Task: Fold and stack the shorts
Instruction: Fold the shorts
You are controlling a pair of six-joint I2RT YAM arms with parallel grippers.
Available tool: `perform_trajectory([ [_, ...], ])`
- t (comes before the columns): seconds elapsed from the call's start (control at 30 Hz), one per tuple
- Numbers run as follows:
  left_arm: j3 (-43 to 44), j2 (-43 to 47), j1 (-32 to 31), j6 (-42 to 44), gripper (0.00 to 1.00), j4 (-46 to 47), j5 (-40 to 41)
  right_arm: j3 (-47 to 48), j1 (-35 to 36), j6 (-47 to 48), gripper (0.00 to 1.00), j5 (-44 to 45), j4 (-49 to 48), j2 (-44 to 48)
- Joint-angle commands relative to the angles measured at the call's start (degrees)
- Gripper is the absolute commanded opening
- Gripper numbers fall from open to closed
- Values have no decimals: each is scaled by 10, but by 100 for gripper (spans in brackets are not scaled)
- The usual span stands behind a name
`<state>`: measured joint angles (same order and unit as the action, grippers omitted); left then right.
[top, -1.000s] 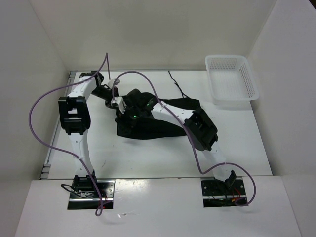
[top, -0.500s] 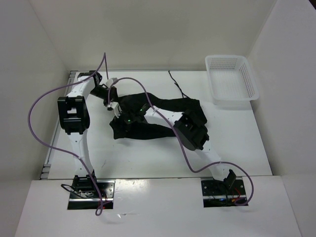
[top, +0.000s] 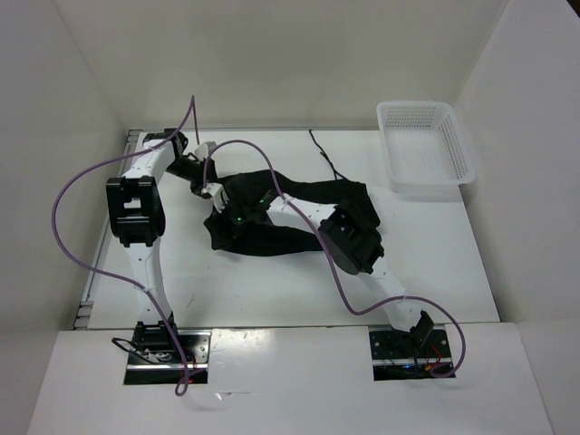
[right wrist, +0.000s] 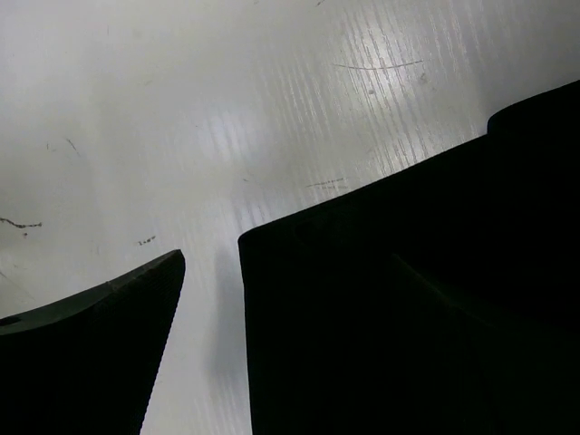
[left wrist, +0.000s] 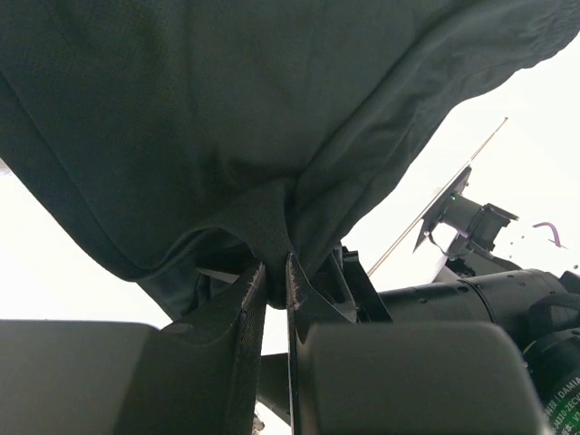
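Holding a bunched fold of the shorts (top: 340, 192) pinched in my left end effector (left wrist: 272, 276), I see them heaped mid-bench (top: 435, 272), toward the far edge. My right end effector (top: 234, 220) hangs spread open and empty at the cloth. I judge this is the first fold; next I need a second grip opposite.

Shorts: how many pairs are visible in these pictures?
1. The black shorts lie at the centre of the top view, one edge pinched between the left fingers. Another pair underneath could be hidden, but none shows.
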<state>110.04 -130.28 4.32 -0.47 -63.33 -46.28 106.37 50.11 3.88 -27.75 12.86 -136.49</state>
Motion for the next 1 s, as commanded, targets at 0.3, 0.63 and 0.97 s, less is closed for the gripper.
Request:
perform_trajectory([
  [0.3, 4, -1, 3, 5, 21, -7, -7, -27, -15, 1, 93, -26, -6, 10],
  [0.63, 11, -1, 3, 5, 21, -7, -7, -69, -15, 91, 64, -107, 55, 59],
  [0.97, 11, 6, 3, 5, 21, -7, 9, -69, 9, 114, 62, -102, 61, 72],
])
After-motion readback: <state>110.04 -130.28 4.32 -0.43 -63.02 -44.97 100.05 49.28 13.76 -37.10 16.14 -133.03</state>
